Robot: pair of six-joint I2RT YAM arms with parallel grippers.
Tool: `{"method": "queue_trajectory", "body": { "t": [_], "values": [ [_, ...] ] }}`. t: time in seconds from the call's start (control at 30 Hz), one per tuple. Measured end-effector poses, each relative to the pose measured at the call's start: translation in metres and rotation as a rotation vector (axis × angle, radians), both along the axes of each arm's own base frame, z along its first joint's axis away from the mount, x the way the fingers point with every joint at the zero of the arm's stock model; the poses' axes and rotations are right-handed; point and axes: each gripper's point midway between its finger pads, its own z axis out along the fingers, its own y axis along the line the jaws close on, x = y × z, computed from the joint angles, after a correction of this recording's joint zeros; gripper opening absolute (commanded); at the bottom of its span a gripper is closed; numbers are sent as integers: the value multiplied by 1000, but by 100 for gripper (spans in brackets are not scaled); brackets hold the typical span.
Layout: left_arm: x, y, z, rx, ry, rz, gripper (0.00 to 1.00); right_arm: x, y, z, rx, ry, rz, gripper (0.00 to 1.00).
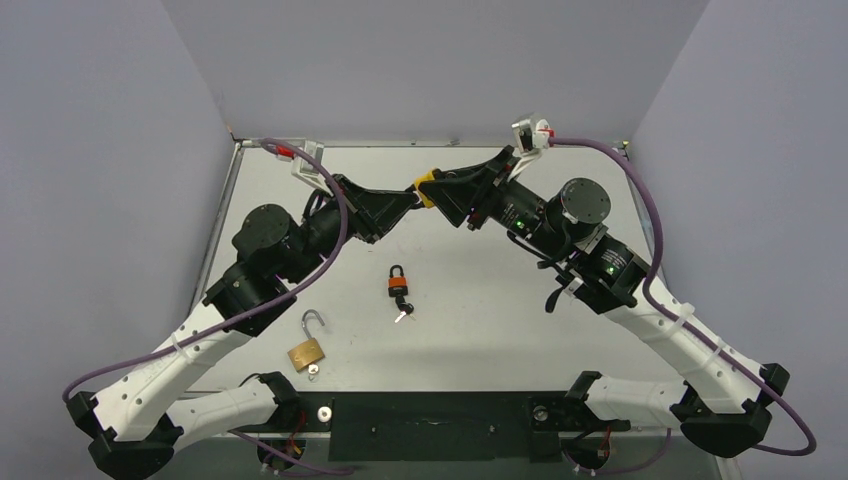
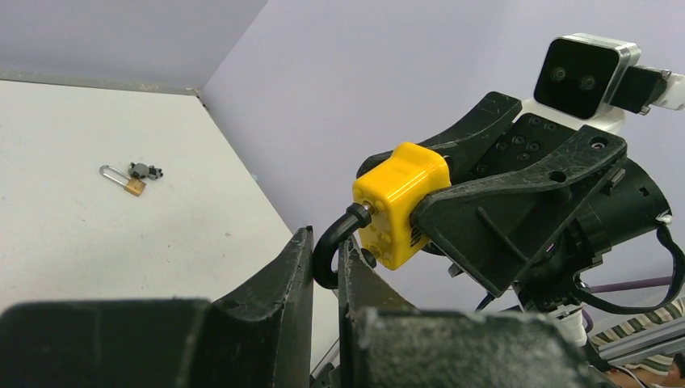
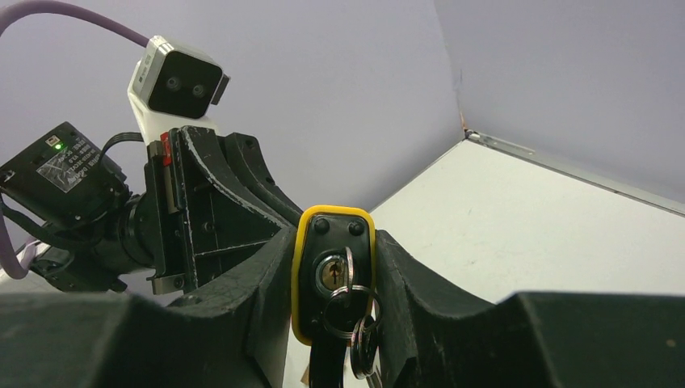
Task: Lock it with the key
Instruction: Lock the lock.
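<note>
yellow padlock is up in the air over the far part of the table, held between the two arms where they meet. handling, as a guess: small, rigid, plastic-cased body, probably light to middling in weight, smooth sides so it could slip or twist under torque. the black shackle is thin, hard and rounded, so a pinch on it can pivot. not fragile. best hold looks like the flat faces of the body for one side and the shackle for the counter-hold, leaving the keyhole face free. the key sits in the keyhole and hangs down with a key ring; it's small and thin, needs a firm pinch on the head and a clean turn on axis. right gripper is partly open, fingers clamped on both sides of the yellow body with the keyhole facing its camera, so it has the lock. left gripper is nearly fully closed, its fingers pinched on the curve of the shackle coming out of the body. can't tell from these views if the shackle's free leg is seated in the body or out. neither gripper touches the key. down on the table, well apart from all this: an orange padlock with keys beside it, and a brass padlock with its shackle swung open.
</note>
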Motion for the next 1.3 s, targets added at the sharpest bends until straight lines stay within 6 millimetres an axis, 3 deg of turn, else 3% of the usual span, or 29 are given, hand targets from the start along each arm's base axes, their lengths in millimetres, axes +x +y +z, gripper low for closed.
{"method": "queue_trajectory", "body": {
  "t": [0.47,0.8,1.3],
  "values": [
    [-7,5,19,-49,-24,-11,0,-1,5,13,78,-38,5,0],
    [-27,10,49,-141,-117,-61,0,-19,11,41,209,-75,85,0],
    [-34,10,66,-177,-142,-67,0,-22,19,54,275,-92,58,0]
  ]
}}
